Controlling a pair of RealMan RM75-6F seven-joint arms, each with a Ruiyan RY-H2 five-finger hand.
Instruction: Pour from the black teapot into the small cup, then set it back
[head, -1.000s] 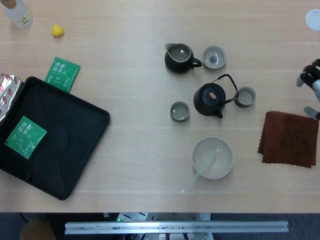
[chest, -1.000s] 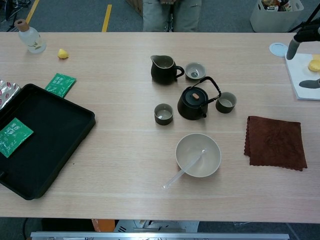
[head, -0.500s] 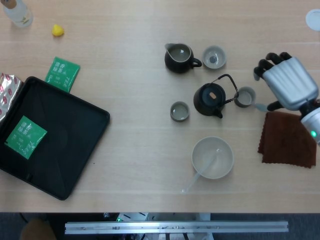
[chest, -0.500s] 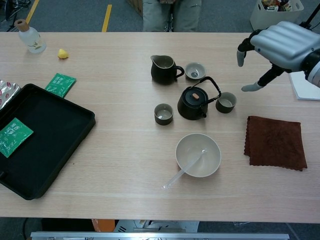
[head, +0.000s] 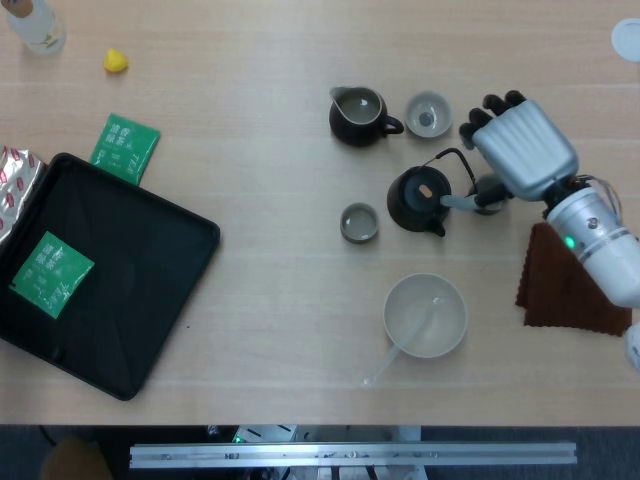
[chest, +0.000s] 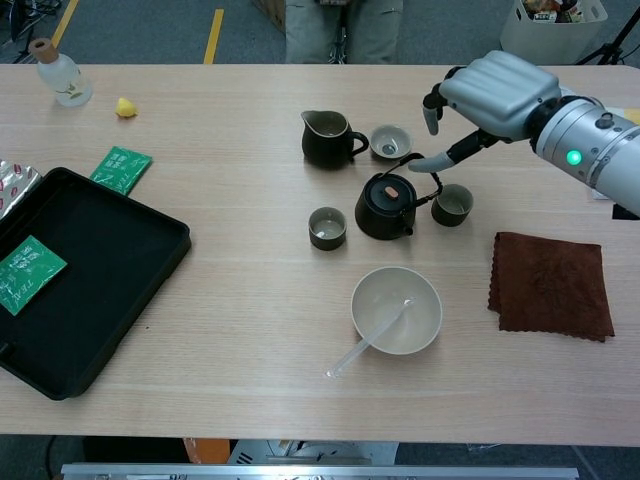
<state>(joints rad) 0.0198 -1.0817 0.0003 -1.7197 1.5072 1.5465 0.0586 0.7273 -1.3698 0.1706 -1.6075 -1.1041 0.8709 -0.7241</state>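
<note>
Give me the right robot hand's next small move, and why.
Probably lower the right robot hand and curl its fingers around the black teapot's handle. The hand hovers open above the upright black teapot, holding nothing, thumb pointing toward the handle.

Silver-grey right hand (head: 518, 150), dark finger joints; white forearm, green light.

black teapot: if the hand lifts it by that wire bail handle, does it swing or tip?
Likely swings: the black teapot hangs from a thin arched bail handle that looks hinged at its sides. Its squat, rounded body probably sits stable on the table but may be heavy for its size. The right hand is open above it, so nothing steadies the lid.
</note>
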